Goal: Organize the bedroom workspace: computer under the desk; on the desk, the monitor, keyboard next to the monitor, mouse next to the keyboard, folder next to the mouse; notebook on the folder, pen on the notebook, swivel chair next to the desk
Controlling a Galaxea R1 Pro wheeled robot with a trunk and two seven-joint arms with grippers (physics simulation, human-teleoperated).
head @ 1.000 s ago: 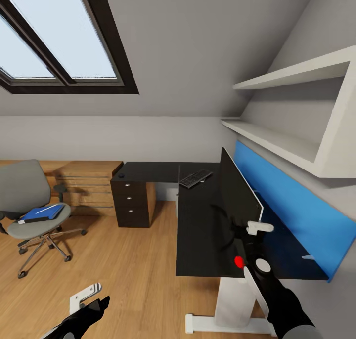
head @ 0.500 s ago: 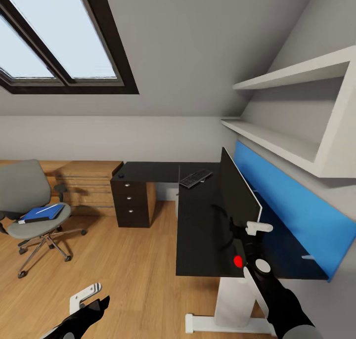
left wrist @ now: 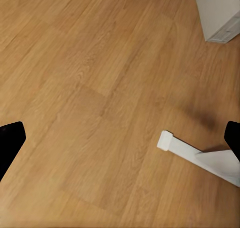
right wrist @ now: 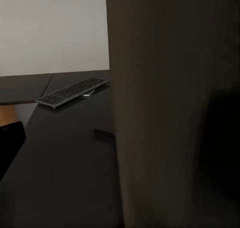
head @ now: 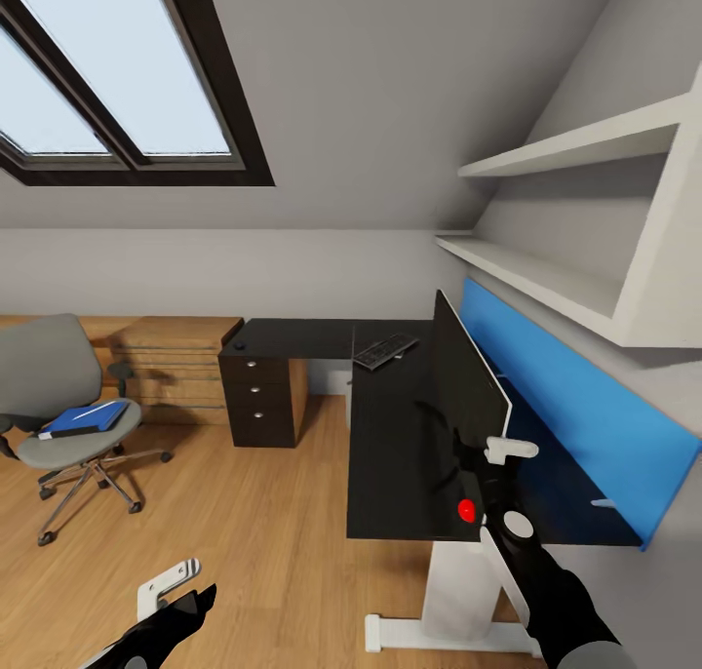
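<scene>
Folder (head: 84,419), blue, lies on the swivel chair's (head: 54,396) seat at far left, while the left pincer (head: 174,589) hangs spread open over the plank floor (head: 253,513). Keyboard (head: 386,351) rests on the black table (head: 390,435); the right pincer (head: 499,459) sits at the monitor's (head: 468,381) near edge, grip unclear.

monitor (head: 470,388) on desk (head: 390,454), keyboard (head: 386,351) behind

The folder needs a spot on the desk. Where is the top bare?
Bare: the desk strip between the keyboard and the near edge, beside the monitor. Also the wing above the drawers. Crowded: near the monitor's foot, by the right gripper.
</scene>
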